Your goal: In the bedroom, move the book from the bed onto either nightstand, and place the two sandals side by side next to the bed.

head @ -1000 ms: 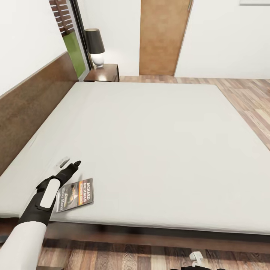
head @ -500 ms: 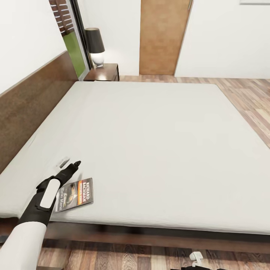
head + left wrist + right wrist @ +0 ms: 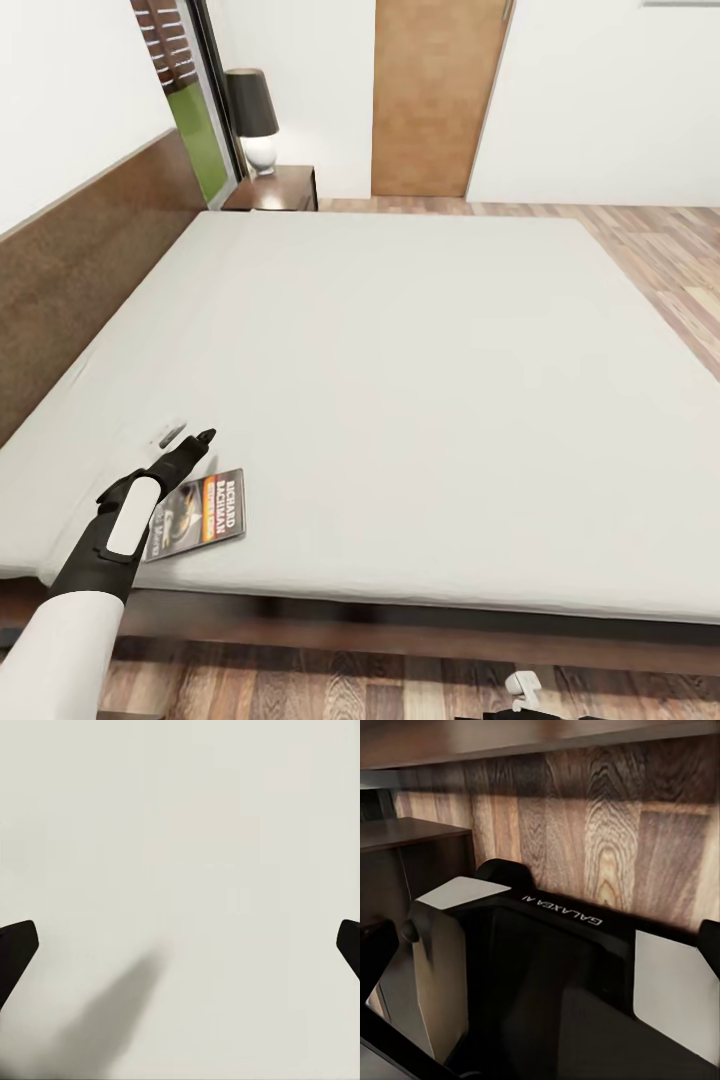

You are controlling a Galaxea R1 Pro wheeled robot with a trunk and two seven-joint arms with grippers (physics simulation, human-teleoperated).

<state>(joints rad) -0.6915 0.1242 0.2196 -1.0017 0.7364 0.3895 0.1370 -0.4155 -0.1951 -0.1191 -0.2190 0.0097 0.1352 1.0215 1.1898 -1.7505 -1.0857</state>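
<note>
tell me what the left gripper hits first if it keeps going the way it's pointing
Most likely the bare mattress of the bed: the left gripper, jaws wide open, faces plain pale mattress. The book lies beside it, seemingly off that line.

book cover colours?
Book: dark grey cover, orange band, white lettering. Head view shows it best.
</note>
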